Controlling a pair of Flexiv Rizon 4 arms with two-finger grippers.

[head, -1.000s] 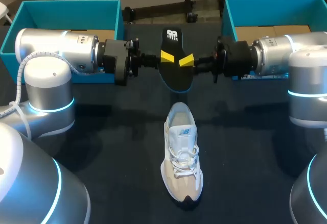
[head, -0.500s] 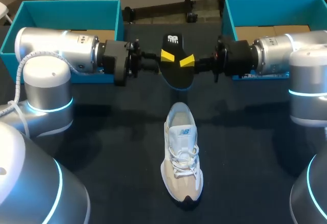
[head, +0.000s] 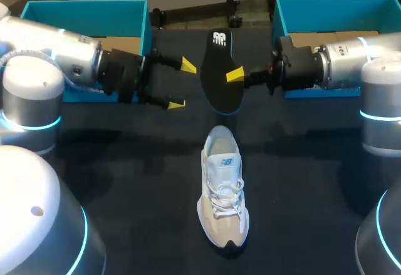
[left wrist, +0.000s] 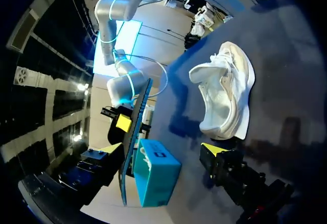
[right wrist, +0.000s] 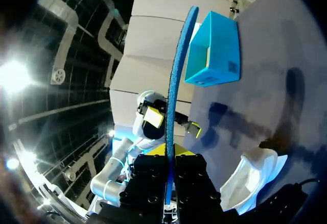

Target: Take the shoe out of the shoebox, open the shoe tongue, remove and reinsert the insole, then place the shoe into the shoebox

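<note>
A black insole [head: 220, 71] hangs above the table's far middle, with my right gripper [head: 230, 74] shut on its right edge. The right wrist view has the insole [right wrist: 176, 71] edge-on, running up from between the fingers of that gripper [right wrist: 168, 155]. My left gripper [head: 182, 86] stands open just left of the insole, apart from it, with nothing between its fingers. From the left wrist, the insole [left wrist: 135, 132] stands ahead of the open gripper [left wrist: 161, 147]. A white and beige shoe [head: 222, 187] lies on the table, toe toward me, below the insole.
A teal shoebox [head: 81, 9] stands at the far left behind my left arm. A second teal shoebox [head: 332, 5] stands at the far right behind my right arm. The table is dark.
My left gripper has opened, let go of the insole and drawn back to the left. The insole stays in the right gripper and has shifted slightly right.
</note>
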